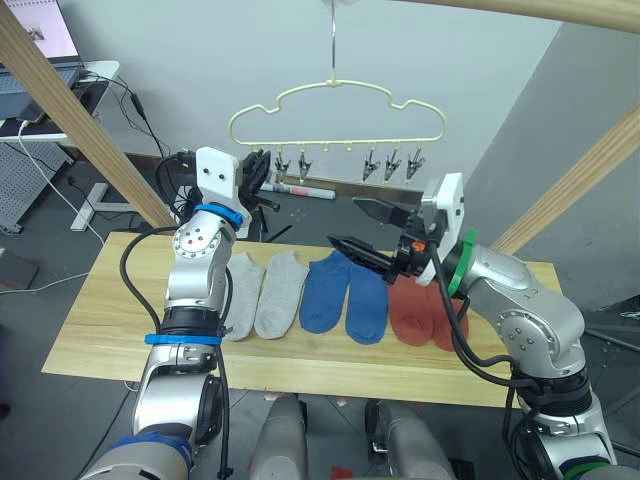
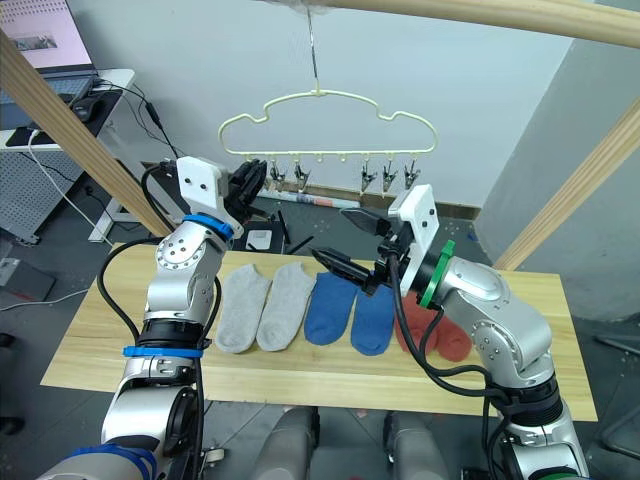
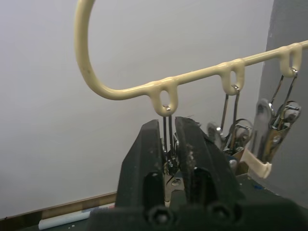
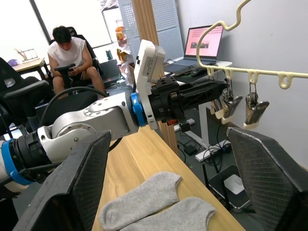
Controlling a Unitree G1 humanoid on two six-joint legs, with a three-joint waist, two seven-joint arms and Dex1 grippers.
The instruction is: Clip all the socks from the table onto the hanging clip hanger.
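Socks: six lie flat in a row on the table; grey pair at the robot's left, blue pair in the middle, rust pair at the right.
Clip hanger: hangs by its hook from the wooden rail above the table's far side; no sock on it.
Left gripper: raised at the hanger's left end, fingers clamped together on the end clip.
Right gripper: spread wide, empty, above the blue pair.
Background: seated person; laptop.

grey, blue, rust socks, pale-yellow hanger, light wood table
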